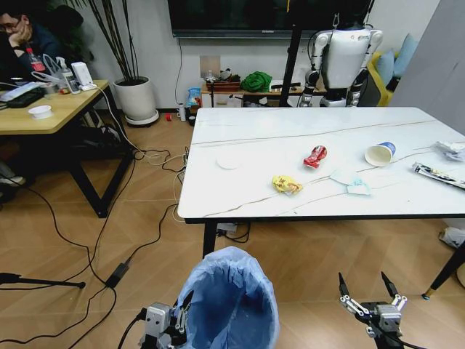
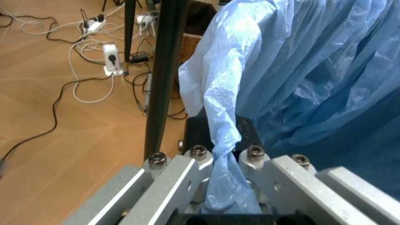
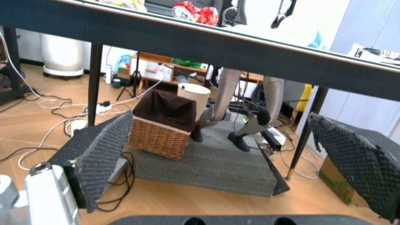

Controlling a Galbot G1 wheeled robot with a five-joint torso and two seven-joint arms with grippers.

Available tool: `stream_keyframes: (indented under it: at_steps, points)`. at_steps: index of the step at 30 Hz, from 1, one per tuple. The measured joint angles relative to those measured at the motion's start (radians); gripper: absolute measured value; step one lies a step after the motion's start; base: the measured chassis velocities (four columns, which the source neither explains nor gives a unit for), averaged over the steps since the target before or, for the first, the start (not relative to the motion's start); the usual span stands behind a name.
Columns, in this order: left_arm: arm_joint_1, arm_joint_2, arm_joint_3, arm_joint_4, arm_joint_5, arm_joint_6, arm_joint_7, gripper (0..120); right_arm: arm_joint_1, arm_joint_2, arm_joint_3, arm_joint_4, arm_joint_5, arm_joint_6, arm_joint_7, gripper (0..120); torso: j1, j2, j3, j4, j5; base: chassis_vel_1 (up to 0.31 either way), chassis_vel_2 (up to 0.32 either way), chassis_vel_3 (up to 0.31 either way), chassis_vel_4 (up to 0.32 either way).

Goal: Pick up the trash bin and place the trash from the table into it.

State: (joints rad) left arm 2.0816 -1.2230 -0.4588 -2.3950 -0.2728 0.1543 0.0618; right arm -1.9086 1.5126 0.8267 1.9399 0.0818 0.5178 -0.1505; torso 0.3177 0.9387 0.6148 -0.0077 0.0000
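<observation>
The trash bin (image 1: pixel 231 302), lined with a crinkled light-blue bag, is right in front of me, below the table's near edge. My left gripper (image 1: pixel 179 314) is shut on its rim; the left wrist view shows the blue bag (image 2: pixel 300 75) pinched in the gripper (image 2: pixel 220 140). My right gripper (image 1: pixel 369 289) hangs open and empty to the bin's right, its pads (image 3: pixel 103 150) spread wide below table height. On the white marble-look table (image 1: pixel 240 196) lie a white disc (image 1: pixel 228 161), yellow wrapper (image 1: pixel 286 185), crushed red can (image 1: pixel 315 156), mask (image 1: pixel 350 182), paper cup (image 1: pixel 380 153), crumpled paper (image 1: pixel 450 149) and a long dark wrapper (image 1: pixel 438 174).
A black table leg (image 2: pixel 166 70) stands close by the bin. Under the table sit a wicker basket (image 3: pixel 159 126) and a cream bin (image 3: pixel 192 98). Cables (image 1: pixel 109 240) trail across the wooden floor. A wooden desk (image 1: pixel 51 109) stands at left, a white humanoid robot (image 1: pixel 341 58) behind the table.
</observation>
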Motion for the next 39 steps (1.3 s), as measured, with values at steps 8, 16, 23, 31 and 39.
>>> stream_keyframes:
  at_steps: [8, 16, 23, 31, 39]
  points:
    - [-0.001, -0.002, 0.003, 0.002, 0.003, -0.001, 0.001, 0, 0.001, 0.001, -0.001, -0.001, -0.001, 0.0, 0.0, 100, 0.015, 0.036, 0.021, 0.0, 0.0, 0.0, 0.0, 0.0, 0.0]
    - [0.001, -0.003, 0.003, 0.002, 0.007, -0.002, 0.001, 0, -0.001, 0.004, -0.004, -0.001, -0.004, 0.0, 0.0, 100, 0.032, 0.073, 0.041, 0.0, 0.0, 0.0, 0.0, 0.0, 0.0]
    - [0.007, -0.004, 0.008, 0.0, 0.017, -0.005, 0.001, 0, -0.006, 0.004, -0.003, 0.008, -0.005, 0.002, 0.001, 100, 0.048, 0.108, 0.06, 0.0, 0.0, 0.0, 0.0, 0.0, 0.0]
    - [0.011, 0.0, 0.003, -0.003, 0.016, -0.005, -0.002, 0, -0.008, 0.006, -0.001, 0.022, -0.003, 0.003, 0.002, 100, 0.066, 0.148, 0.082, 0.0, 0.0, 0.0, 0.0, 0.0, 0.0]
    - [0.017, 0.0, 0.003, -0.007, 0.015, -0.006, -0.003, 0, -0.012, 0.012, -0.007, 0.04, -0.008, -0.001, 0.002, 100, 0.083, 0.187, 0.104, -0.0001, 0.0, 0.0, 0.0, 0.0, 0.0]
